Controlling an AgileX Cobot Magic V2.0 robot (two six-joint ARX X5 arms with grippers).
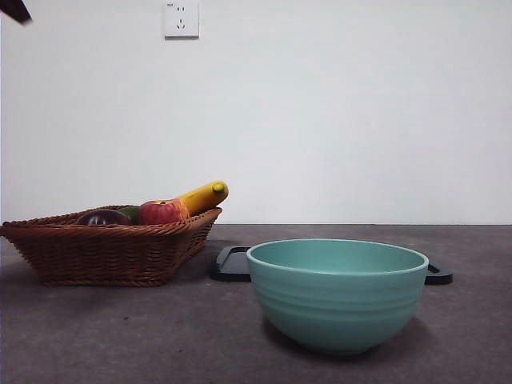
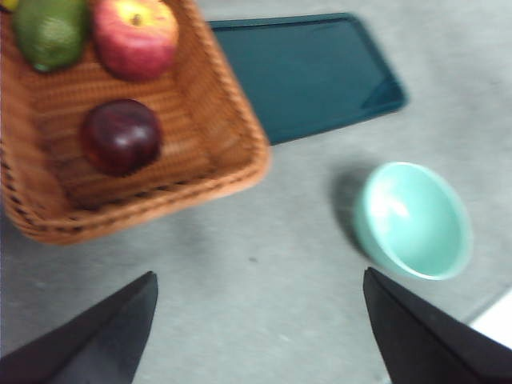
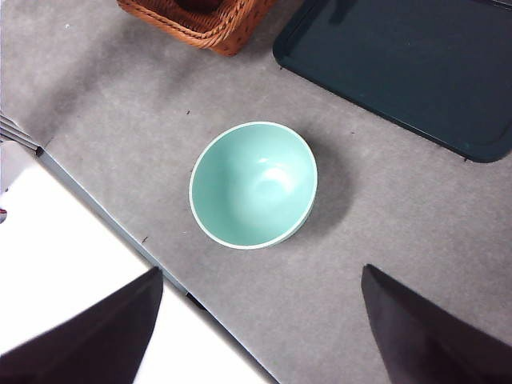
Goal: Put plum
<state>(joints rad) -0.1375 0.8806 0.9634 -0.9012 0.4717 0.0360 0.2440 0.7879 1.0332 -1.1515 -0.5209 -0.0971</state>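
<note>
Two claws, both high above the grey desk (image 1: 120, 336), neither near any object. Left claw (image 2: 260, 328) spread wide and holding nothing, hanging over bare desk surface beside the brown woven wicker basket (image 2: 232, 172). Right claw (image 3: 260, 324) likewise spread wide and holding nothing, hanging above the desk's edge, close to the pale teal ceramic bowl (image 3: 254, 186). In the front view, only a black tip at the top corner.

Inside the basket: the round, glossy, dark maroon plum (image 2: 121, 136), lying alone on the basket floor, apart from the other fruit and nearer the basket's rim on the left claw's side. Farther in, a red-and-yellow apple (image 2: 136, 36) and a green fruit (image 2: 50, 30) side by side, with a sliver of something yellow at the basket's far corner. From the front, plum top (image 1: 102, 217) just showing over the basket rim (image 1: 112, 232), apple (image 1: 162, 211) beside it, and a yellow banana (image 1: 205, 195) sticking up over the rim.

Next to the basket, flat on the desk, a dark teal rectangular tray (image 2: 308, 72), bare. Bowl standing upright and apart from the basket, in front of the tray as seen from the front camera (image 1: 337, 294), nothing inside.
</note>
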